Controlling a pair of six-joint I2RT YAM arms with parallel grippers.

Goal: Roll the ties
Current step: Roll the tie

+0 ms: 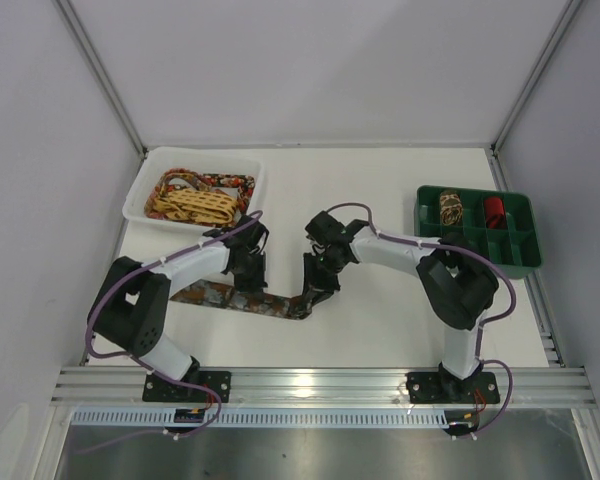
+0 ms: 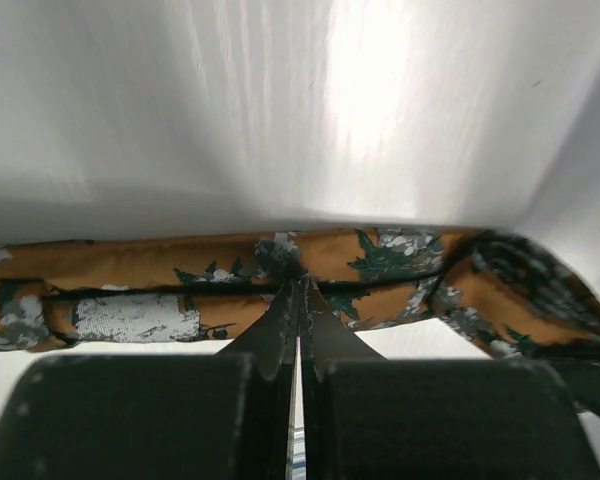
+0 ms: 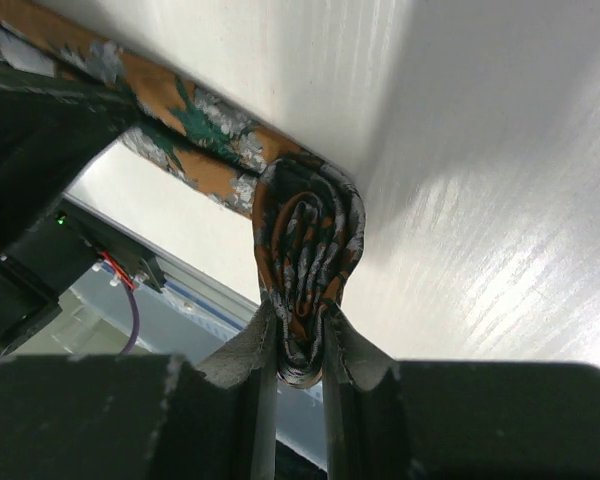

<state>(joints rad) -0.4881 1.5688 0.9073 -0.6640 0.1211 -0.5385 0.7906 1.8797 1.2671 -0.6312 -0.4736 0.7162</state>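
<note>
A dark brown and orange mottled tie (image 1: 215, 294) lies flat on the white table. It also shows in the left wrist view (image 2: 130, 275). Its right end is wound into a small coil (image 3: 308, 240). My right gripper (image 3: 302, 345) is shut on this coil and holds it on edge, seen from above at the tie's right end (image 1: 315, 290). My left gripper (image 2: 298, 288) is shut, its tips at the flat strip near the middle, which is also where the top view (image 1: 248, 278) shows it.
A white tray (image 1: 140, 195) at the back left holds a yellow lattice tie (image 1: 195, 207) and a red-floral tie (image 1: 225, 182). A green divided bin (image 1: 520, 255) at the right holds a brown-yellow coil (image 1: 451, 208) and a red coil (image 1: 493, 210).
</note>
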